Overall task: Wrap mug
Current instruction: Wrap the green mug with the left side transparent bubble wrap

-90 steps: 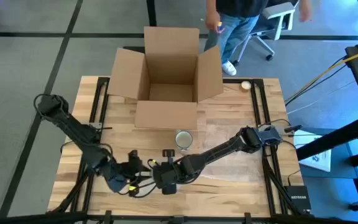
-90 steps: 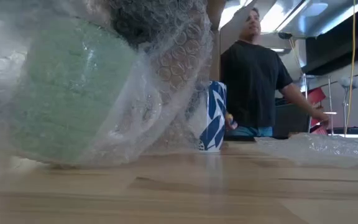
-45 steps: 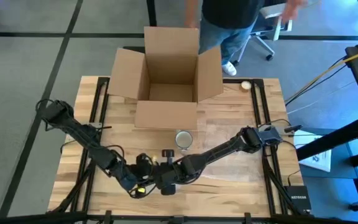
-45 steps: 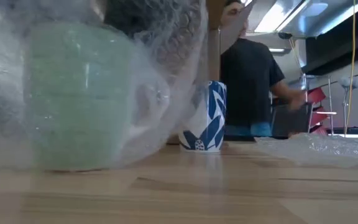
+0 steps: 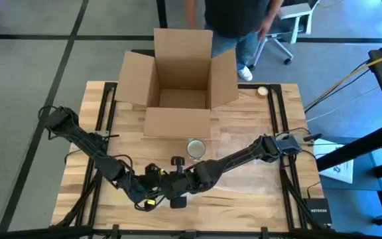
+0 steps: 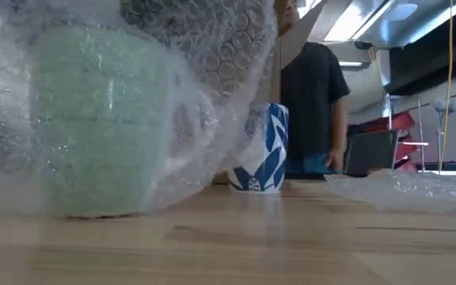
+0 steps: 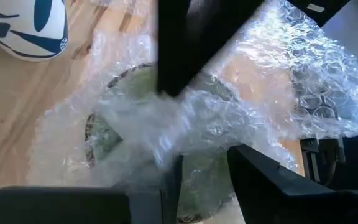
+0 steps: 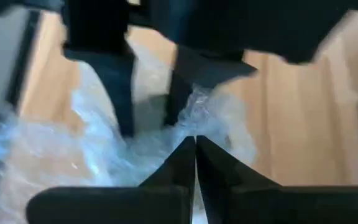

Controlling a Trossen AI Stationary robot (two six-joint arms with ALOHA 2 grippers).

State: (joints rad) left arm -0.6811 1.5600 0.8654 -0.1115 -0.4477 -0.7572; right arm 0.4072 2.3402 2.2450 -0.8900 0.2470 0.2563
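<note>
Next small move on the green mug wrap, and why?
Probably the right pincer folds its bubble wrap flap down over the green mug: that mug stands upright, half covered, while the left pincer is open.

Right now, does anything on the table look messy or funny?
Nothing is spilled or broken. The bubble wrap sits loose and crumpled around the green mug, not yet snug. The blue-and-white cup stands upright behind it, unwrapped, and the cardboard box sits open, flaps out.
</note>
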